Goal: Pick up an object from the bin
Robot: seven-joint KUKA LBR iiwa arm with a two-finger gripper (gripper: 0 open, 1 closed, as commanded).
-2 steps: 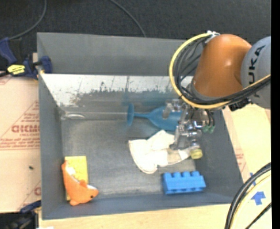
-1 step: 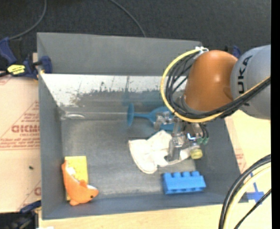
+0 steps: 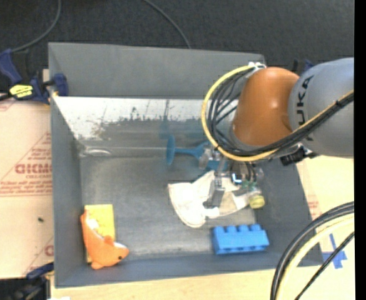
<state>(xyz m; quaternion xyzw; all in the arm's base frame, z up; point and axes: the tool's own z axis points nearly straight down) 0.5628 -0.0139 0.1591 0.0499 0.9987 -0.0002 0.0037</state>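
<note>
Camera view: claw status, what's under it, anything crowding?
Claw over white crumpled cloth, mid-bin. Hold unconfirmed. Blue brick close beside cloth; orange plush far left.

Colours you've got in there: the bin (image 3: pixel 64 186) is plain grey, and its far wall goes paler, with dark speckles and streaks along it. The cloth (image 3: pixel 189 204) in the middle is off-white. The toy brick (image 3: pixel 240 239) is solid bright blue. In the near left corner your soft fish (image 3: pixel 103 249) is orange and the block (image 3: pixel 103 216) next to it is yellow. The plastic piece (image 3: pixel 178 149) by the far wall is a pale teal blue. Your arm's cover (image 3: pixel 264 105) is orange-brown, and its cables (image 3: pixel 209 108) are yellow and black.
</note>
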